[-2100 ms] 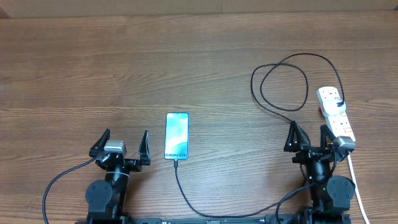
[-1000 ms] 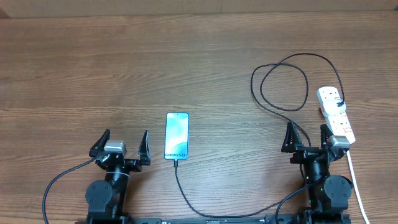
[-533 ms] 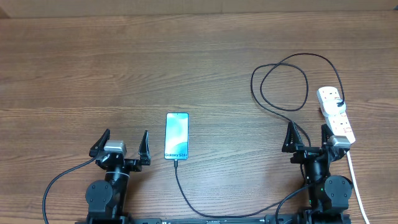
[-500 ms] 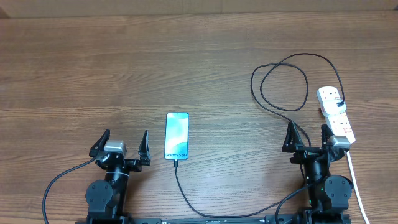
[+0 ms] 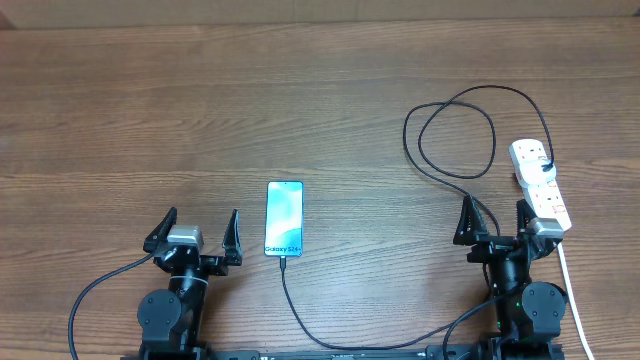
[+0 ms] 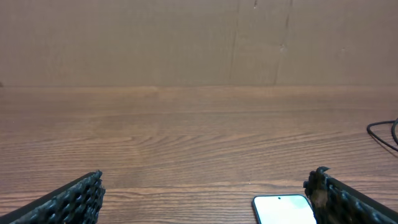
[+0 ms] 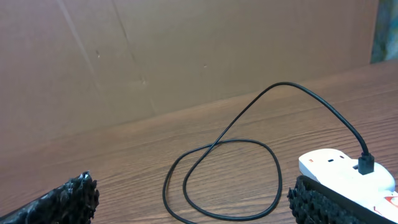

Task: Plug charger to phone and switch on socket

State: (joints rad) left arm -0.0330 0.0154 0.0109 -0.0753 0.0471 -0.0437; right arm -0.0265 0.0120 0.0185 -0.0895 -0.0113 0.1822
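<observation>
The phone [image 5: 284,219] lies face up with a lit blue-teal screen, just right of my left gripper [image 5: 198,230], which is open and empty. The charger [image 5: 455,135] loops on the right of the table. One end is plugged into the far end of the white socket [image 5: 541,180]; the other runs along the near edge and its tip meets the phone's near short edge. My right gripper [image 5: 494,220] is open and empty, just in front of the socket. The left wrist view shows the phone's corner [image 6: 283,208] beside the right finger [image 6: 348,199]. The right wrist view shows the charger loop [image 7: 219,144] and the socket [image 7: 339,167].
A brown cardboard wall [image 6: 199,43] closes the far side of the wooden table [image 5: 200,110]. The socket's thick white cord [image 5: 572,295] runs toward the near edge, right of the right arm's base. Black arm cables [image 5: 95,290] trail by the left base.
About two seconds ago the right gripper shifted slightly left, away from the socket. Over the last second nothing has moved.
</observation>
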